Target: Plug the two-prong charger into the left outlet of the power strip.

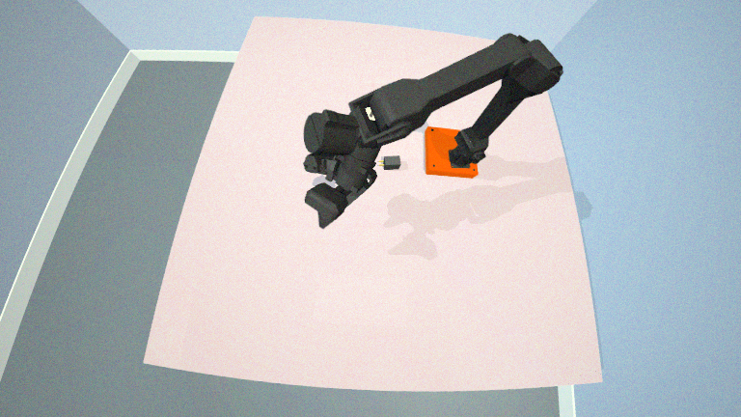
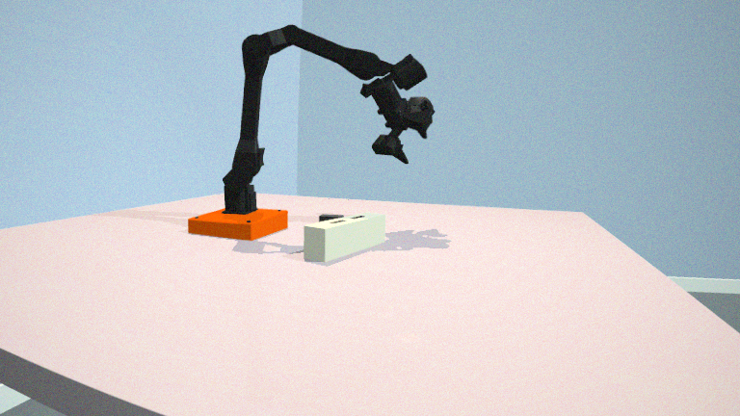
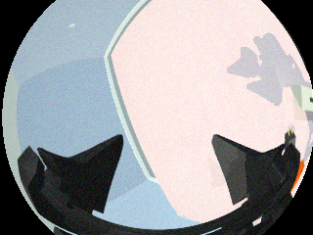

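The dark grey charger (image 1: 392, 162) (image 2: 330, 217) (image 3: 290, 138) lies on the table between the orange base and the arm's wrist in the top view, its two yellow prongs pointing left, away from the base. The cream power strip (image 2: 356, 244) (image 3: 306, 92) stands on the table with two dark outlets on its top. In the top view the arm hides nearly all of it. My gripper (image 1: 347, 202) (image 2: 415, 149) (image 3: 170, 140) is open and empty, high above the table and tilted. In the wrist view the charger and strip are at the far right, outside the fingers.
The arm's orange base (image 1: 439, 145) (image 2: 228, 224) (image 3: 298, 176) stands close to the charger. The pink table (image 1: 327, 308) (image 2: 382, 324) (image 3: 161, 88) ends at an edge that crosses the wrist view, left of its middle. The arm passes above the power strip in the top view.
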{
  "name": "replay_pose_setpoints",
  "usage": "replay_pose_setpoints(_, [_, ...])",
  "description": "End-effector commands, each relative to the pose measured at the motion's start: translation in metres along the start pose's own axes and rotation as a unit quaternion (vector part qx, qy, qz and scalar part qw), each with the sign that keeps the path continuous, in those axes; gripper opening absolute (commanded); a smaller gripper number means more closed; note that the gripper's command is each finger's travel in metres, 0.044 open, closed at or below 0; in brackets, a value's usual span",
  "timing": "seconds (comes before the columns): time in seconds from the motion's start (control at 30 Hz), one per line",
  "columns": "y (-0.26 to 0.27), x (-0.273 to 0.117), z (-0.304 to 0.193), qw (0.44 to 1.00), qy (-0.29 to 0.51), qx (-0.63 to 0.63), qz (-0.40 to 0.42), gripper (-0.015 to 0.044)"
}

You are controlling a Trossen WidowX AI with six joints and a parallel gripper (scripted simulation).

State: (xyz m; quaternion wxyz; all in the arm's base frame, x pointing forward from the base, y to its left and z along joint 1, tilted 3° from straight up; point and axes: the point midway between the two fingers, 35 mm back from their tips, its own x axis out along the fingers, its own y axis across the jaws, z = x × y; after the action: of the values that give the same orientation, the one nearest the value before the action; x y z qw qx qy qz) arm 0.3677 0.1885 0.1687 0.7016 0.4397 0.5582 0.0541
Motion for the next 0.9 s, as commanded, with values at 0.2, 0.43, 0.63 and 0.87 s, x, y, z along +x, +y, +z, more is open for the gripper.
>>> replay_pose_setpoints(0.2, [-0.059,-0.011,0.011,0.993,-0.021,-0.067,-0.093,0.044])
replay_pose_setpoints(0.43, [-0.1,-0.021,0.014,0.98,-0.016,-0.114,-0.16,0.044])
replay_pose_setpoints(0.63, [-0.135,-0.032,0.012,0.964,0.001,-0.155,-0.217,0.044])
replay_pose_setpoints(0.87, [-0.173,-0.048,0.005,0.938,0.035,-0.201,-0.279,0.044])
